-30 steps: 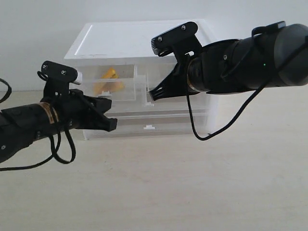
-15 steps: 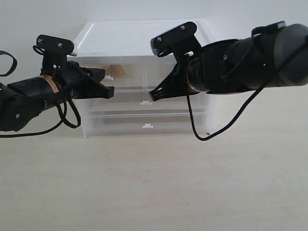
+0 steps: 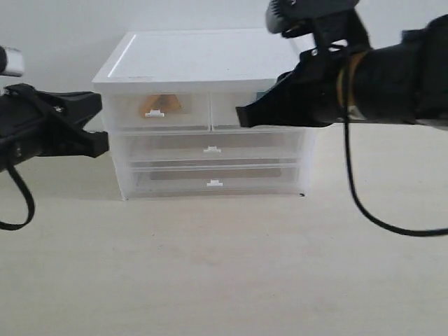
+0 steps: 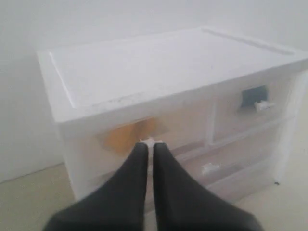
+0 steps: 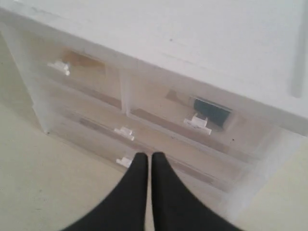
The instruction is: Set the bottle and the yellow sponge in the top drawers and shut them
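Observation:
The yellow sponge [image 3: 158, 104] shows as an orange blur through the front of the left top drawer [image 3: 183, 112], which is pushed in flush. The bottle [image 5: 211, 111] lies inside the right top drawer [image 5: 166, 113], also flush; only its teal label [image 4: 253, 95] shows clearly. My left gripper [image 3: 103, 143] is shut and empty, a short way left of the cabinet. In the left wrist view it [image 4: 150, 146] points at the left drawer's white handle [image 4: 148, 141]. My right gripper [image 3: 241, 117] is shut and empty, in front of the right top drawer; its tips [image 5: 149, 156] hang over the lower drawers.
The white cabinet [image 3: 203, 56] stands at the back against a pale wall. Below the top pair are two full-width translucent drawers [image 3: 210, 148], both pushed in. The beige tabletop [image 3: 224, 266] spreads in front.
The left top drawer, open a second ago with the sponge showing, is now shut. My left arm has pulled back to the left. My right arm has risen and shifted right.

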`<control>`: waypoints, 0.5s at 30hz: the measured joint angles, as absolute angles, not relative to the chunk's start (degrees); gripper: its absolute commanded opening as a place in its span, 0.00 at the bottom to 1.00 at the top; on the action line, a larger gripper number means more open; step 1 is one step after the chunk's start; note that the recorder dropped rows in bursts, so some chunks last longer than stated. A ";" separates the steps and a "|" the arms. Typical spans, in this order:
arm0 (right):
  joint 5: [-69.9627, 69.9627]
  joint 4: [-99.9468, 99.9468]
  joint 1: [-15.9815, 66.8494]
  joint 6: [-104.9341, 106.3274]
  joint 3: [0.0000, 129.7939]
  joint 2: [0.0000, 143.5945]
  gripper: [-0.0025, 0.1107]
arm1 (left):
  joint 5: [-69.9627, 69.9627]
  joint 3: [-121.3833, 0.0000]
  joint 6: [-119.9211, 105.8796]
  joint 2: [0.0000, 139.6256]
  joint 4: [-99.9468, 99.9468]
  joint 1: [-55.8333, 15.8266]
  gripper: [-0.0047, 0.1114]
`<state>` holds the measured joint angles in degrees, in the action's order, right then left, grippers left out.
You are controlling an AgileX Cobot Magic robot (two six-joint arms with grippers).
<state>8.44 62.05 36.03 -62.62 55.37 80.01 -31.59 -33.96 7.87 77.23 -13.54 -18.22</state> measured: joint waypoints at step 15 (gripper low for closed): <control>3.90 61.12 36.03 -68.38 35.66 45.24 0.02 | -15.36 -22.02 14.24 35.19 -11.96 -18.22 0.07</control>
<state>3.90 61.12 36.03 -68.38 35.66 45.24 -15.36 -22.02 14.24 35.19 -11.96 -18.22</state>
